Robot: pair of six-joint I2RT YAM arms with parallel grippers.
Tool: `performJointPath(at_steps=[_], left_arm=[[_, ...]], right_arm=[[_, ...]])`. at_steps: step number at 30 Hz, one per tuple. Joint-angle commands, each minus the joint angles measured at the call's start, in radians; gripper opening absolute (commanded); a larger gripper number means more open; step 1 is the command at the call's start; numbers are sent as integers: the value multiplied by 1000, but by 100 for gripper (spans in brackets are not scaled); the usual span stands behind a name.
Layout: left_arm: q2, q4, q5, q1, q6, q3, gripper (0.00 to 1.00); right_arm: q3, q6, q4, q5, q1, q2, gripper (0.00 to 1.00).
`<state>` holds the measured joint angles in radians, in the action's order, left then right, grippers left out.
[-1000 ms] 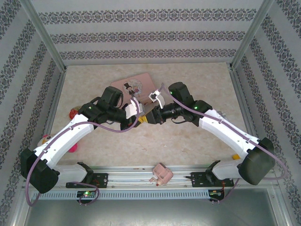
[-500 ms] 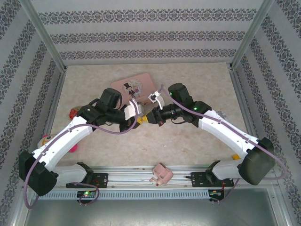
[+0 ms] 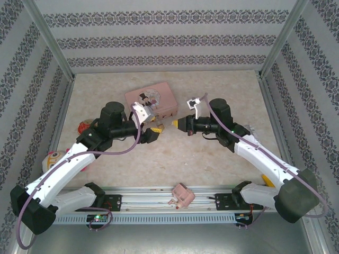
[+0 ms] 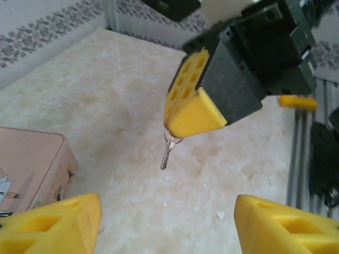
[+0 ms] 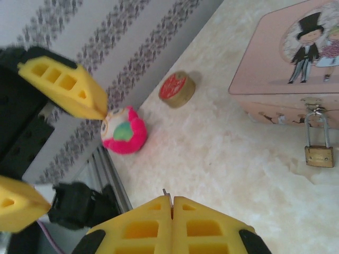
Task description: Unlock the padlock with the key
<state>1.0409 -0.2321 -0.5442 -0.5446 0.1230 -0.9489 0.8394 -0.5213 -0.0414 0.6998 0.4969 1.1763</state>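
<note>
As right claw (image 5: 170,203) pinches key (image 4: 166,152) between shut yellow pads, key hangs tip-down in air above marble-pattern table (image 4: 106,79). Left claw (image 4: 167,225) faces it from just beside, pads spread wide, gripping nothing. Padlock (image 5: 319,154) hangs by shackle from clasp on front of pink tin (image 5: 286,58), well apart from key. Pink owl toy (image 5: 124,132) sits near side wall.

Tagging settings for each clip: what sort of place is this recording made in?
Probably a lab robot test cell, not a home: aluminium frame posts, patterned wall panels boxing in a marble-look table, and a mounting rail along its near edge.
</note>
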Motion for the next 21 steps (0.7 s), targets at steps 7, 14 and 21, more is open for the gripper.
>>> performJointPath(at_steps=[7, 14, 21], left_arm=[[29, 271, 114, 40, -491, 0, 71], [113, 398, -76, 92, -680, -5, 65], [194, 579, -228, 142, -850, 10, 50]], right_arm=[[-66, -302, -422, -14, -21, 36, 0], [-56, -414, -601, 7, -21, 101, 0], [-32, -497, -740, 49, -20, 171, 0]])
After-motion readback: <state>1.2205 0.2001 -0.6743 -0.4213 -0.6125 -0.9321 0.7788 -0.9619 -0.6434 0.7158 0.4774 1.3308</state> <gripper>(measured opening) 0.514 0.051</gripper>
